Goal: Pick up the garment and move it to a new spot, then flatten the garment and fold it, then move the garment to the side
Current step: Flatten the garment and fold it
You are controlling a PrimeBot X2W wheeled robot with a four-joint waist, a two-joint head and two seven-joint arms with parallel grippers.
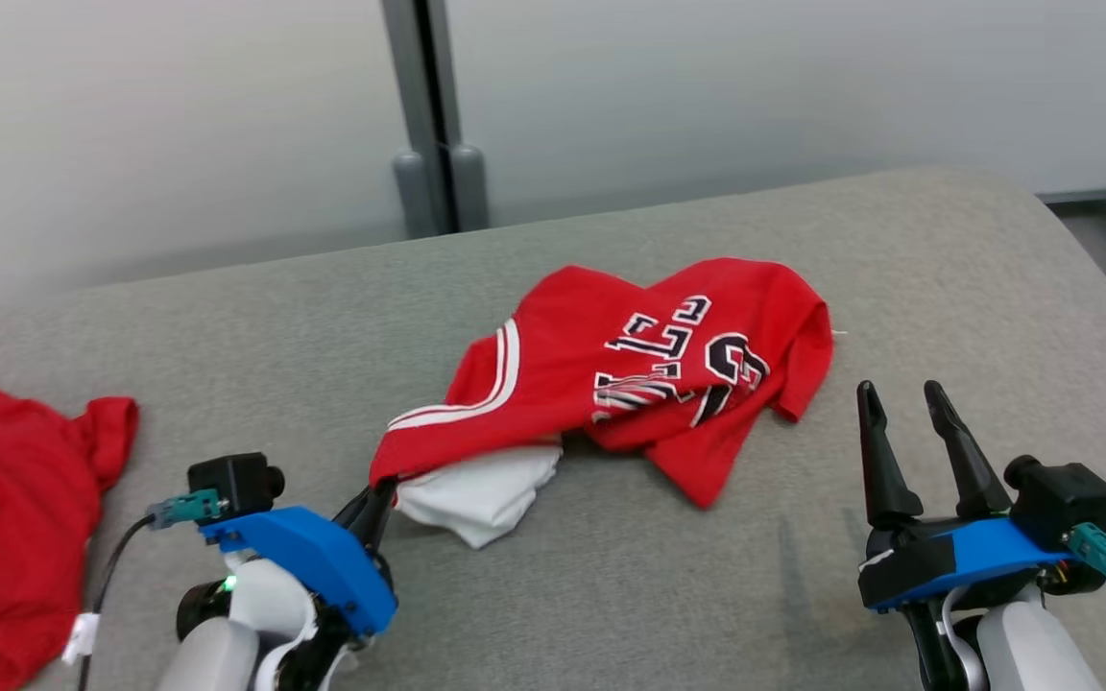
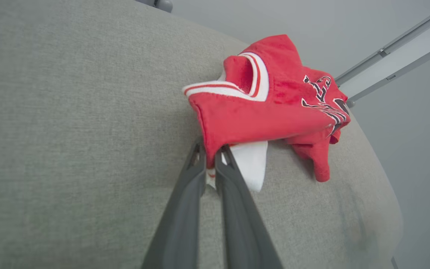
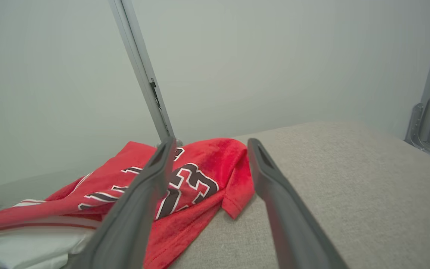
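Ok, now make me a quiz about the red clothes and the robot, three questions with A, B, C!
1. The stripes on the red jersey are: A) green B) white C) yellow.
2. The right gripper's jaws are: A) open and empty B) shut on the jersey C) shut on nothing.
3. The other red garment lies: A) on top of the jersey B) under the right gripper C) at the table's left end.

Answers: B, white bands edge the red cloth; A, the jaws stand apart with nothing between them; C, it lies far left, apart from the jersey.
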